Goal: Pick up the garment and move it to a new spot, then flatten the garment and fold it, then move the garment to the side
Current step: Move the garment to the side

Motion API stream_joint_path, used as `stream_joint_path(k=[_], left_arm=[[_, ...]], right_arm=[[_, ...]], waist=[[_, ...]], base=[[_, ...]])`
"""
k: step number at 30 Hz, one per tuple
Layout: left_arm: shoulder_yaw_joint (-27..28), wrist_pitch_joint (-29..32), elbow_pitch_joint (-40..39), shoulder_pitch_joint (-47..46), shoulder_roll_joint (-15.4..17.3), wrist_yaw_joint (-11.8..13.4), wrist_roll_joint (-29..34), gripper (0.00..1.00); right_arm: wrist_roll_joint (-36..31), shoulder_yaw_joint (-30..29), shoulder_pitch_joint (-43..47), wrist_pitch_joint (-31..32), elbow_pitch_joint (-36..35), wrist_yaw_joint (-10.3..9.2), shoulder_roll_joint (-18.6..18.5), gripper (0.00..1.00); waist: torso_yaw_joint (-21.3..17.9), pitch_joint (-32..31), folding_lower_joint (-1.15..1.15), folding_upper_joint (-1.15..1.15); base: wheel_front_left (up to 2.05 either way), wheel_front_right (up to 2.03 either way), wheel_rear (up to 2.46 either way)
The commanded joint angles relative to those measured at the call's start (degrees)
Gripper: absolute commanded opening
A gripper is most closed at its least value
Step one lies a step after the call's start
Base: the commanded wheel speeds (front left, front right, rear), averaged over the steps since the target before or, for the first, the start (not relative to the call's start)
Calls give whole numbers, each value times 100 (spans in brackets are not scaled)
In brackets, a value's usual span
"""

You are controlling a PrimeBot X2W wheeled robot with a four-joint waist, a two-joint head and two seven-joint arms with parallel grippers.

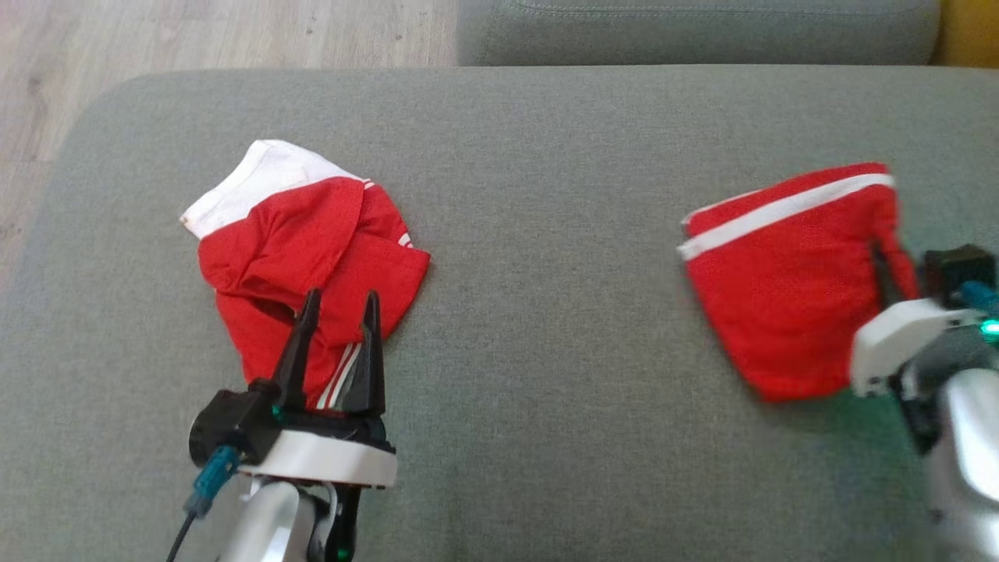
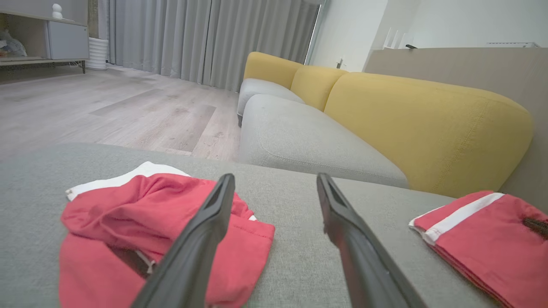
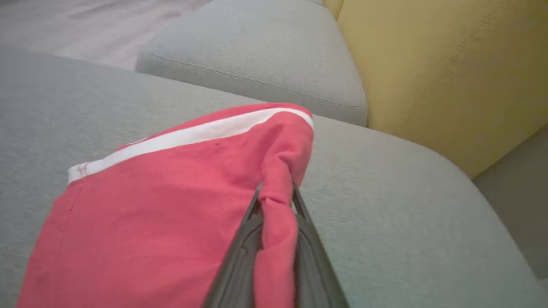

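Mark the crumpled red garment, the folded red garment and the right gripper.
crumpled garment (image 1: 312, 242): head view, red middle of the heap.
folded garment (image 1: 788, 289): head view, flat red top.
right gripper (image 3: 277, 193): right wrist view, between fingertips pinching the cloth edge.

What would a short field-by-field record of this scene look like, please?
surface: grey sofa cushion
left item: crumpled red garment, white part at its far edge
right item: folded red garment, white stripe along its far edge
left gripper: open, above the crumpled red garment's near edge, holding nothing
right gripper: shut on the folded red garment's right edge, cloth bunched in its grip
background: yellow backrest, wooden floor
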Motion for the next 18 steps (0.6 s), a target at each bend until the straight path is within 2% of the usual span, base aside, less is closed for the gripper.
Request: stream_joint_path(k=[1,2,3,6,9,13,18], left_arm=[[215,-45,-221,-106,26,29,-32,100],[224,-45,-241,-108,26,29,-29,100],[224,-45,-241,-108,26,29,-29,100],[223,-45,-300,-142,26,18,-15,100],[211,-45,-335,-194,26,-1,-3,100],[212,-45,-345,-265,26,-25,13,100],[226,-45,-318,-344,26,-55,30,100]], right_arm=[[42,106,-47,84,-243,-4,-373,0],[58,88,-52,139,-249,-4,-551,0],[58,88,-52,139,-249,-4,-551,0],[49,-47,-86,261,-194,-4,-1089,0],[29,-326,-159,339,-79,-4,-1453,0],[-116,-740,-260,440,-59,-4,-1611,0],[-262,-1054,-337,455,-47,-4,-1550,0]], waist=[[-13,21,1,0],[-19,52,1,0],[-19,52,1,0],[-22,175,1,0],[-15,305,1,0],[-1,463,1,0],[18,578,1,0]], base=[[0,0,0],[0,0,0],[0,0,0],[0,0,0],[0,0,0],[0,0,0],[0,0,0]])
